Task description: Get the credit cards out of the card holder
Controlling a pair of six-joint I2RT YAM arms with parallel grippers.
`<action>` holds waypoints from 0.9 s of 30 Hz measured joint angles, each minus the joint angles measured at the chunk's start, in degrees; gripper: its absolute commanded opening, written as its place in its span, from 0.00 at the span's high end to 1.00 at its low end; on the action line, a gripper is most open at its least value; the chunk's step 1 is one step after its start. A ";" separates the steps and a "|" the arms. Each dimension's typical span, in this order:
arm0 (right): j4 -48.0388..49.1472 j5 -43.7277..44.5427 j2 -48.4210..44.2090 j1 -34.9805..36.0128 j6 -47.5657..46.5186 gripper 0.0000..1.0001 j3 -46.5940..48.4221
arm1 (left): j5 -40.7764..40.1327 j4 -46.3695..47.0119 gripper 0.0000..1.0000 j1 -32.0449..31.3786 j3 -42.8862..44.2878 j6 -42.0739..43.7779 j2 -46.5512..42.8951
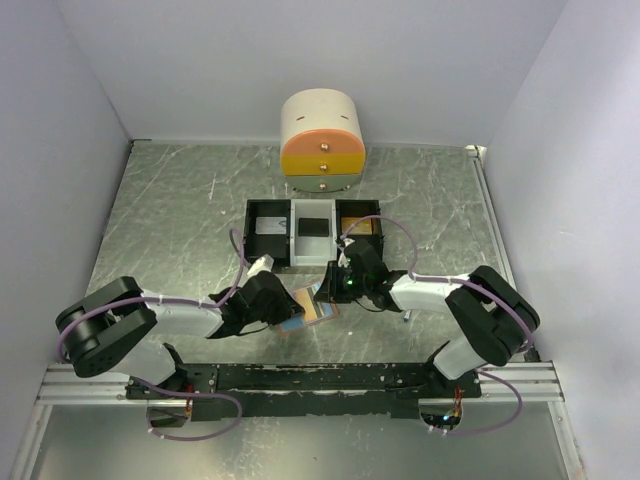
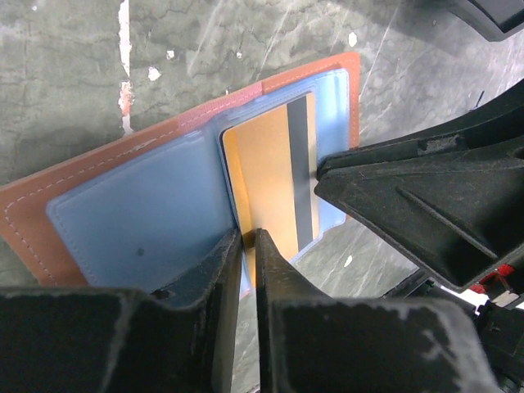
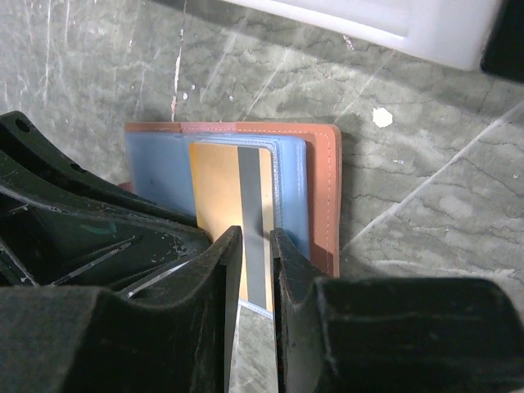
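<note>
The card holder [image 1: 292, 325] [image 2: 123, 229] [image 3: 323, 188] lies open between the arms, tan-brown outside and light blue inside. An orange-gold credit card [image 1: 320, 312] [image 2: 262, 172] [image 3: 214, 188] with a grey stripe sits in one of its pockets. My left gripper [image 1: 286, 306] [image 2: 248, 237] comes in from the left, jaws almost together, with its tips at the holder's near edge beside the card. My right gripper [image 1: 336, 290] [image 3: 256, 235] comes from the far right, jaws slightly wider apart, with its tips over the card's grey stripe. One of its fingers [image 2: 393, 196] reaches the card's edge. I see nothing pinched in either gap.
A black-and-white compartment tray [image 1: 270, 232] [image 3: 368, 24] stands just behind the grippers. A flat black rectangle [image 1: 313, 227] lies in its white middle section. A round cream-and-orange drawer unit [image 1: 322, 145] stands at the back wall. White walls close in the grey marbled table [image 1: 170, 220].
</note>
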 measured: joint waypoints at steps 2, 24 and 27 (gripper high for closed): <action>0.22 0.07 -0.07 -0.04 0.11 0.79 -0.17 | -0.09 -0.07 0.86 0.00 0.00 -0.33 0.00; -0.04 1.25 -0.44 0.66 1.49 0.77 -0.46 | -1.88 -3.93 0.93 0.00 -1.46 -0.87 -4.55; -0.39 1.25 -0.44 0.66 1.55 0.77 -0.31 | -1.90 -3.98 0.93 0.00 -1.81 -0.87 -4.66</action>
